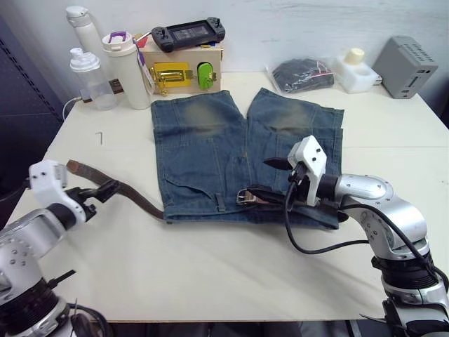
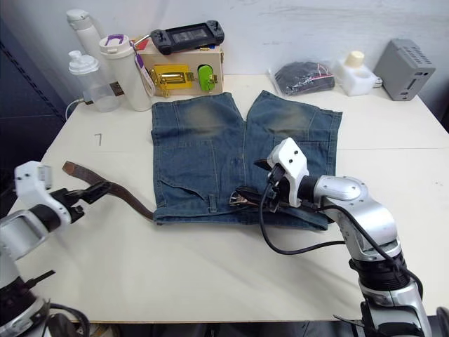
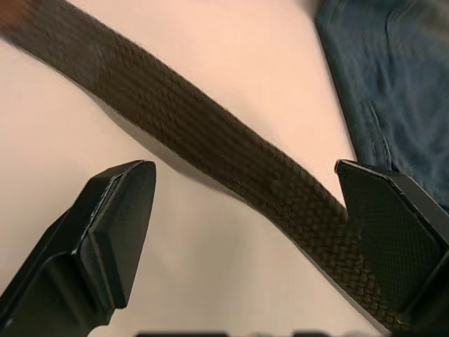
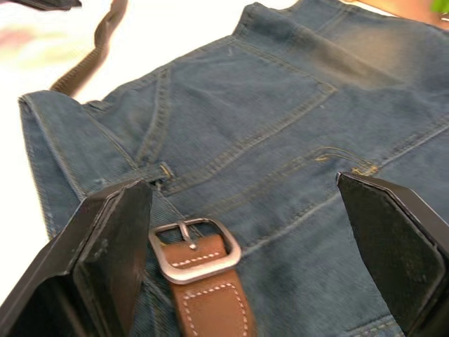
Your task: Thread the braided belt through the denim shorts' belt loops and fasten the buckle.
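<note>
Across your cream counter (image 1: pixel 210 274), going left to right: your left gripper (image 3: pixel 245 210) is spread around the braided belt (image 1: pixel 133 196), which runs into the denim shorts (image 1: pixel 210 154); your right gripper (image 4: pixel 245 232) is spread over the waistband, straddling the buckle (image 4: pixel 195 249) near a belt loop (image 4: pixel 144 175)

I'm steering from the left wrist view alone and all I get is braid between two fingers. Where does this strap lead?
Observer: The braided belt runs from the left gripper across the table into the denim shorts at their waistband corner.
Operator: And the buckle?
Observer: The buckle lies on the waistband, between the open fingers of the right gripper.
Operator: Is the tip free?
Observer: Yes, the leather tip lies on the bare table, beyond your gripper.
</note>
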`<state>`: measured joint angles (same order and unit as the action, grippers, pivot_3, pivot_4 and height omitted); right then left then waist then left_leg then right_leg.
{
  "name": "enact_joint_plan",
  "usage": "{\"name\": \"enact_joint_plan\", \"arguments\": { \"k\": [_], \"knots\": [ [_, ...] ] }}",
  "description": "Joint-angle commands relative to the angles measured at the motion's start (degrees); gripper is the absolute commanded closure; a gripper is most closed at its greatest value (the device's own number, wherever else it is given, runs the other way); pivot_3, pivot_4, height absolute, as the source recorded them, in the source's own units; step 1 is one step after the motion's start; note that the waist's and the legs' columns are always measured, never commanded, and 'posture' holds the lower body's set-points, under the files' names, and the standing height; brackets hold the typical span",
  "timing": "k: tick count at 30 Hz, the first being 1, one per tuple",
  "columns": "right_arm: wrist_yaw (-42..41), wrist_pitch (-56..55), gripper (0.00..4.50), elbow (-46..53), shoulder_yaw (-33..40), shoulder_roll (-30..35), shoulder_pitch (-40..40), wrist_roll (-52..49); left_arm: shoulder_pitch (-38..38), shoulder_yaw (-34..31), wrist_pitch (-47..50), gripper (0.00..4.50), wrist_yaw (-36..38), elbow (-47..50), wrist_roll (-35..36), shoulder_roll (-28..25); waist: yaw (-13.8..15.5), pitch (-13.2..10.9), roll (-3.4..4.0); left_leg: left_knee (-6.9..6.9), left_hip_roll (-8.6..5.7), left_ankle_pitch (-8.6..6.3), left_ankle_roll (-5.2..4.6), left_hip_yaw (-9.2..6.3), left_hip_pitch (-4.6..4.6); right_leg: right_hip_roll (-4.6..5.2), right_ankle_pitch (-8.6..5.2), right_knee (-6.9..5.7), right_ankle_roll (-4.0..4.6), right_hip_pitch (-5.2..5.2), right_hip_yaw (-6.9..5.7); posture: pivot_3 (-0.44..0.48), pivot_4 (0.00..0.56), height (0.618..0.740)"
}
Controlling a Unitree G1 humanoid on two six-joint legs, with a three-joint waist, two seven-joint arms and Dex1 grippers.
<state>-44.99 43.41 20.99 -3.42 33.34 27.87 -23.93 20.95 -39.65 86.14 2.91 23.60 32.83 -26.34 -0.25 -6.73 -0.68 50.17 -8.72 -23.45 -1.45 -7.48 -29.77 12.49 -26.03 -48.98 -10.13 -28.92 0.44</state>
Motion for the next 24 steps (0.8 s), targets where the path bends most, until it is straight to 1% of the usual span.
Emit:
{"name": "enact_joint_plan", "arguments": {
  "k": [1, 2, 5, 7, 10, 12, 14, 15, 21, 23, 24],
  "knots": [
    [0.7, -1.7, 0.0, 1.9, 0.5, -0.5, -0.2, -0.5, 0.6, 5.6, 0.3, 0.04, -4.1, -2.2, -5.7, -1.2, -0.1, 0.0, -0.01, -0.02, 0.01, 0.0, 0.0, 0.01, 0.02, 0.0, 0.0, 0.0, 0.0, 0.01, 0.0, 0.0, 0.15, 0.645],
    [0.9, -1.7, 0.0, 2.0, 0.4, -0.7, -0.1, -0.6, 0.5, 6.7, 0.1, 0.04, -4.5, -3.2, -6.9, -1.5, -0.2, 0.0, -0.01, -0.04, 0.01, 0.0, 0.01, 0.02, 0.06, 0.01, 0.0, 0.0, 0.0, 0.03, 0.01, 0.0, 0.15, 0.645],
    [1.5, -1.9, 0.0, 2.2, 0.0, -1.2, 0.1, -0.6, -0.8, 12.3, -5.4, 0.04, -5.1, -6.8, -11.0, -3.5, -0.2, 0.0, -0.02, -0.18, 0.05, -0.01, 0.02, 0.1, 0.31, 0.01, 0.0, 0.02, 0.0, 0.2, 0.0, 0.0, 0.15, 0.645],
    [1.9, -1.9, 0.0, 2.7, -0.2, -1.5, 0.0, -0.7, -1.7, 14.1, -8.1, 0.04, -6.4, -10.5, -13.4, -2.6, -0.2, 0.0, -0.02, -0.25, 0.07, -0.01, 0.02, 0.1, 0.5, 0.01, 0.0, 0.04, 0.0, 0.32, -0.01, 0.0, 0.15, 0.645],
    [2.3, -1.7, 0.0, 3.7, -0.6, -1.8, -0.3, -0.9, -3.5, 16.1, -12.1, 0.04, -6.1, -13.8, -15.0, -1.8, 0.0, 0.0, 0.01, -0.25, 0.09, 0.0, 0.05, 0.11, 0.57, -0.01, 0.0, 0.03, 0.0, 0.34, -0.01, 0.0, 0.15, 0.645],
    [2.5, -1.6, 0.0, 4.0, -0.5, -1.9, -0.4, -0.9, -5.1, 17.7, -14.6, 0.04, -5.5, -15.0, -15.9, -1.8, 0.2, 0.1, 0.24, -0.25, 0.09, 0.01, 0.07, 0.12, 0.58, -0.01, 0.0, 0.03, 0.0, 0.35, -0.01, 0.0, 0.15, 0.645],
    [2.7, -1.6, 0.0, 4.1, -0.2, -1.7, -0.6, -0.9, -6.4, 17.6, -15.8, 0.56, -4.9, -15.2, -15.5, -0.4, 0.2, 0.2, 0.4, -0.25, 0.09, 0.01, 0.08, 0.13, 0.64, 0.0, 0.0, 0.03, 0.0, 0.4, 0.0, 0.0, 0.15, 0.645],
    [2.8, -1.7, 0.0, 4.2, -0.1, -1.6, -0.6, -0.8, -6.8, 17.3, -16.1, 0.69, -4.9, -15.3, -15.2, 0.3, 0.2, 0.3, 0.5, -0.25, 0.09, 0.02, 0.1, 0.13, 0.65, 0.0, 0.0, 0.04, 0.0, 0.41, 0.0, 0.0, 0.15, 0.645],
    [3.4, -1.7, 0.0, 4.4, 0.2, -1.6, -0.8, -0.9, -7.9, 17.0, -17.7, 3.0, -4.2, -16.6, -15.1, 1.9, 0.2, 0.5, 0.85, -0.34, 0.09, 0.02, 0.09, 0.19, 0.69, 0.02, -0.01, 0.09, 0.0, 0.41, 0.05, 0.0, 0.15, 0.645],
    [3.6, -1.9, 0.0, 4.2, 0.2, -1.4, -0.8, -0.6, -7.7, 16.3, -18.8, 3.92, -3.8, -17.0, -14.5, 2.9, 0.2, 0.5, 0.89, -0.34, 0.09, 0.02, 0.09, 0.18, 0.7, 0.01, -0.01, 0.11, 0.0, 0.43, 0.05, 0.0, 0.15, 0.645],
    [3.6, -2.0, 0.0, 4.1, 0.1, -1.3, -0.8, -0.5, -7.6, 16.1, -19.4, 4.27, -3.6, -17.1, -14.4, 3.2, 0.2, 0.6, 0.93, -0.34, 0.09, 0.02, 0.09, 0.19, 0.7, 0.01, -0.01, 0.13, 0.0, 0.43, 0.05, 0.0, 0.15, 0.645]
  ]
}}
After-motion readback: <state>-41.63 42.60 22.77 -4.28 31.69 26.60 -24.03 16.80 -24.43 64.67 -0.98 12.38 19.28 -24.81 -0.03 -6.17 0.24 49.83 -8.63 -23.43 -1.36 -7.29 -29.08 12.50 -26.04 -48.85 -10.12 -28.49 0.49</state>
